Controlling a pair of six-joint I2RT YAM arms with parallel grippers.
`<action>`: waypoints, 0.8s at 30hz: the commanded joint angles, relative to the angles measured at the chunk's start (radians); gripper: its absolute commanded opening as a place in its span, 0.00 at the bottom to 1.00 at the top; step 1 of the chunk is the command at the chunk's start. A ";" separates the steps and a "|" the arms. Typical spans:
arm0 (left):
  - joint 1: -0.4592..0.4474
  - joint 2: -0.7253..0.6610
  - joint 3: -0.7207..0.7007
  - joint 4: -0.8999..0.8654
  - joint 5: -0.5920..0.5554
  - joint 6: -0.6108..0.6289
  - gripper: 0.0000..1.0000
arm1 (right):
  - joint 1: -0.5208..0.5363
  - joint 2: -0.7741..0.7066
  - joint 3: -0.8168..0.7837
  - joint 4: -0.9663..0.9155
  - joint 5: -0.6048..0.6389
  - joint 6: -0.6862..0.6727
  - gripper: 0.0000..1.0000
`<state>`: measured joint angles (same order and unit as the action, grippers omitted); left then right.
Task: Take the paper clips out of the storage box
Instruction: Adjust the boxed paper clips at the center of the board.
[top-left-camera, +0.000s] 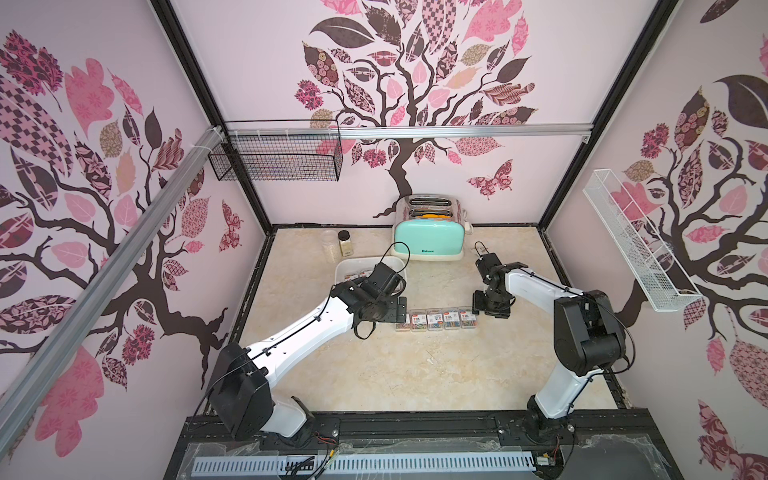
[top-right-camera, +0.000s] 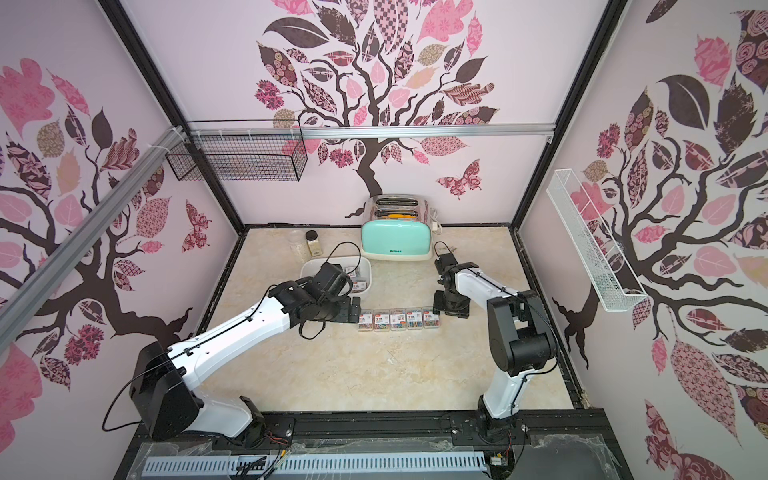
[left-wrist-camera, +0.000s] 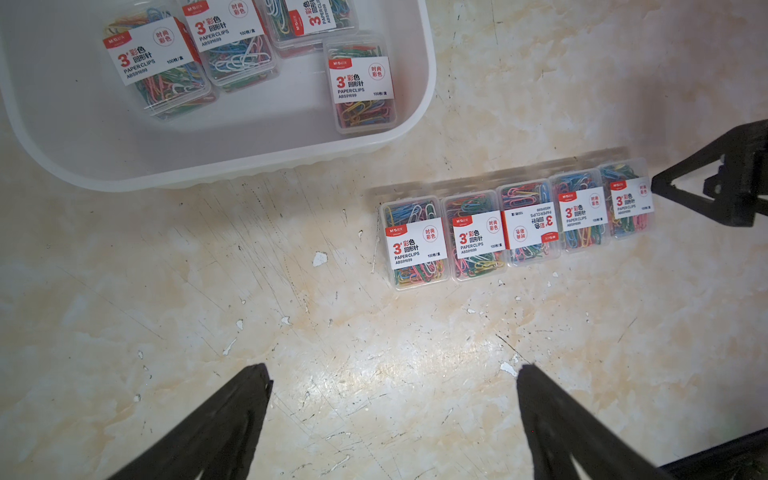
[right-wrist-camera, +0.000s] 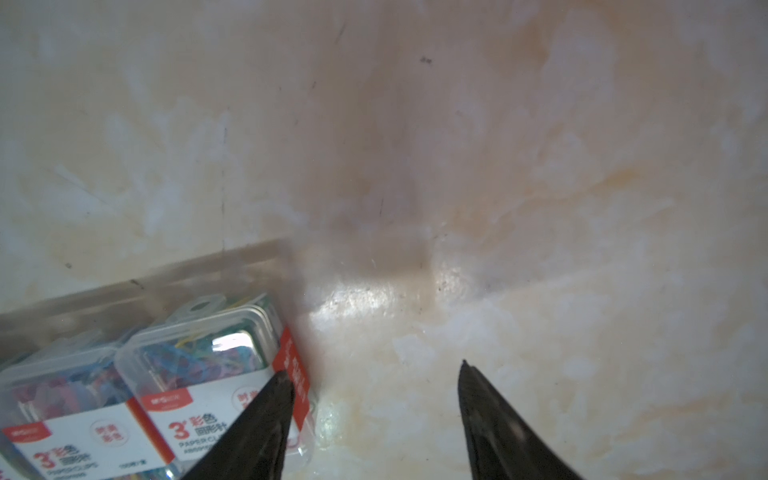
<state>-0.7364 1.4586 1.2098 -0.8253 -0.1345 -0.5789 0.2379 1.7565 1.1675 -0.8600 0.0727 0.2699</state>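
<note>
The white storage box stands at the back left of the table, with several clear cases of paper clips inside. Several more cases lie in a row on the table. My left gripper is open over bare table, at the row's left end. My right gripper is open at the row's right end. One of its fingers overlaps the edge of the end case; only bare table shows between the jaws.
A mint-green toaster stands at the back wall. Two jars stand behind the box. A black wire basket hangs on the back left rail and a white one on the right wall.
</note>
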 joint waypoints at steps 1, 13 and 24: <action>0.020 0.016 0.040 -0.003 -0.018 0.003 0.98 | 0.005 -0.026 0.022 -0.012 0.009 0.002 0.73; 0.162 0.143 0.166 -0.047 0.022 0.056 0.98 | 0.010 -0.174 0.109 -0.097 -0.032 0.026 0.99; 0.240 0.391 0.337 -0.025 -0.038 0.145 0.97 | 0.110 -0.271 0.238 -0.190 -0.077 -0.004 0.99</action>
<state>-0.4992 1.8038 1.5036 -0.8539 -0.1440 -0.4835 0.3248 1.5352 1.3556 -1.0065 0.0158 0.2798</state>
